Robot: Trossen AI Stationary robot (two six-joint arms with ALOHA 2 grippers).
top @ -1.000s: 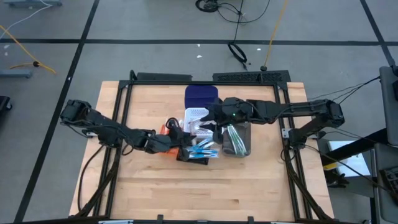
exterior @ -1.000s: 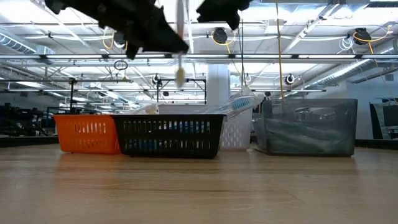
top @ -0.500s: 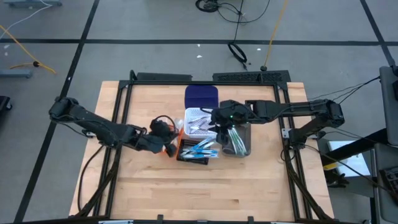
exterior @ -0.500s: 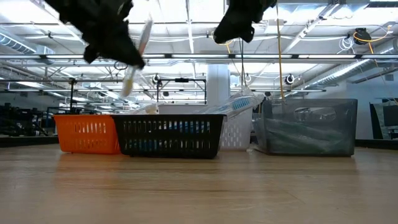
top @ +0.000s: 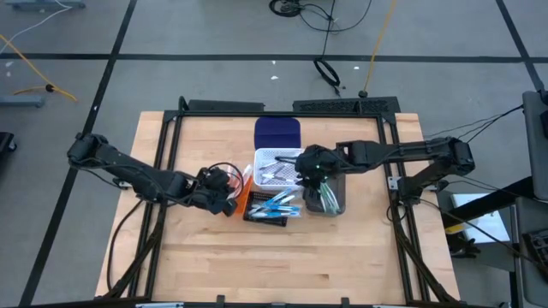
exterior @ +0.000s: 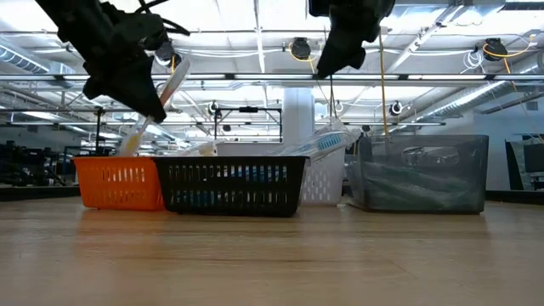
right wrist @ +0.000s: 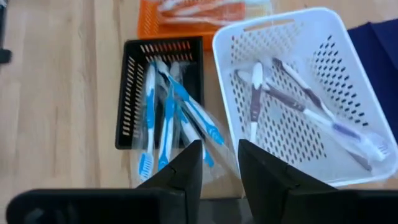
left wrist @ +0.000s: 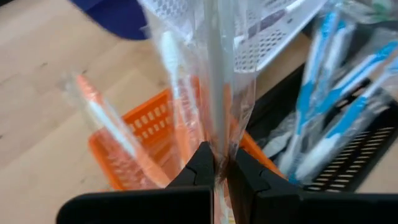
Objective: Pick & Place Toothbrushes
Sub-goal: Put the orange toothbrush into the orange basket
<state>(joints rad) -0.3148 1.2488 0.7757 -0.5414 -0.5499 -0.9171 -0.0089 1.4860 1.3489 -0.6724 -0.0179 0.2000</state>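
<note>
Sorting is partly done. Left end effector (left wrist: 219,167) is clenched on a wrapped orange toothbrush (left wrist: 214,81), held above the orange bin (top: 241,190) near tabletop centre (not yet dropped). Blue toothbrushes (right wrist: 163,118) lie in the black bin (right wrist: 127,102), purple ones in the white bin (right wrist: 348,74). Right end effector (right wrist: 219,163) hovers slightly parted and empty over the grey bin (exterior: 421,174), where more remain.

Orange bin (exterior: 119,183) contents hidden behind wall

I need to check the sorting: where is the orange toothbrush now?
The left hand holds the wrapped orange toothbrush in the air above the orange bin, at the table's left-centre.
</note>
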